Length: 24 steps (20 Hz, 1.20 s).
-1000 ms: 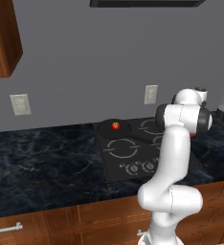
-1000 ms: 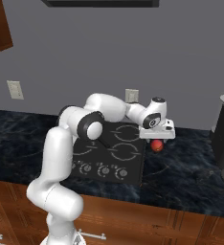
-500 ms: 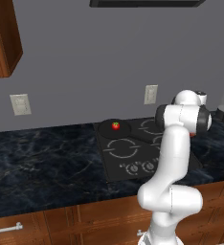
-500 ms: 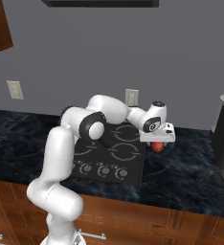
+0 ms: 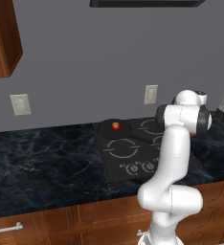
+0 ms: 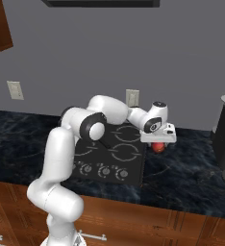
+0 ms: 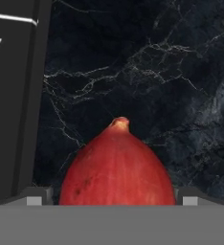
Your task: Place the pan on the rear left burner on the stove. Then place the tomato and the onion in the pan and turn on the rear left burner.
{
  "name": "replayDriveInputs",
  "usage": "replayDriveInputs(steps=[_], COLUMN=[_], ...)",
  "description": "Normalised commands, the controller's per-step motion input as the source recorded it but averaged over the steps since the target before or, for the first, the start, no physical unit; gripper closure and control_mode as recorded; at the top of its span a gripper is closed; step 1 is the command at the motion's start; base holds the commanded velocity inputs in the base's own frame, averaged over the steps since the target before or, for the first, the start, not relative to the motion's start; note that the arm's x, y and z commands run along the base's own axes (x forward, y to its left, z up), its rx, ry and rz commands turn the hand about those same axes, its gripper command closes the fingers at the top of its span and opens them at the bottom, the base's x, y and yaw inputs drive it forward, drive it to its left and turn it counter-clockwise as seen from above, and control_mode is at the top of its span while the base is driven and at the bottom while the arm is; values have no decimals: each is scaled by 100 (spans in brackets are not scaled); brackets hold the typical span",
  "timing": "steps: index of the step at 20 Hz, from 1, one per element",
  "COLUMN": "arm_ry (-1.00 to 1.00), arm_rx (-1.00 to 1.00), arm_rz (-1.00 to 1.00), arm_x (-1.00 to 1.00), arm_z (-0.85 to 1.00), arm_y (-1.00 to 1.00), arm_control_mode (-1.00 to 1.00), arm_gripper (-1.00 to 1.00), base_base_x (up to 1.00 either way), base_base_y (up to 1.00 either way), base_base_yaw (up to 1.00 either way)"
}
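On the dark marble worktop (image 6: pixel 181 178), just past the right edge of the stove (image 6: pixel 133 166), the onion (image 7: pixel 117 165) lay on its side with its pointed tip sideways. The gripper (image 6: pixel 158 142) was lowered over the onion, its two fingertips (image 7: pixel 36 196) standing wide on either side, the onion between them; whether the pads touched its skin could not be told, so no grasp was recorded. At the rear left corner of the stove the pan (image 5: pixel 115 129) rested over the rear left burner, the tomato (image 5: pixel 116 126) inside it, green spot upward. Along the stove's front edge sat the row of knobs (image 6: pixel 104 170). The arm reached across the cooktop from the left.
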Motion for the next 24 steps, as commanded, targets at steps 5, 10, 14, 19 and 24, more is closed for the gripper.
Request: replayDriveInputs(steps=[5, 10, 14, 19, 24], arm_ry=[0, 0, 0, 0, 0], arm_rx=[0, 0, -1, 0, 0], arm_rz=[0, 0, 0, 0, 0], arm_x=[0, 0, 0, -19, -60], arm_z=[-1, 3, 43, 58, 63], arm_y=[0, 0, 14, 41, 56], arm_control_mode=[-100, -100, -100, -100, -100], arm_gripper=[100, 100, 100, 100, 100], base_base_x=[0, 0, 0, 0, 0], base_base_y=[0, 0, 0, 0, 0], base_base_yaw=[0, 0, 0, 0, 0])
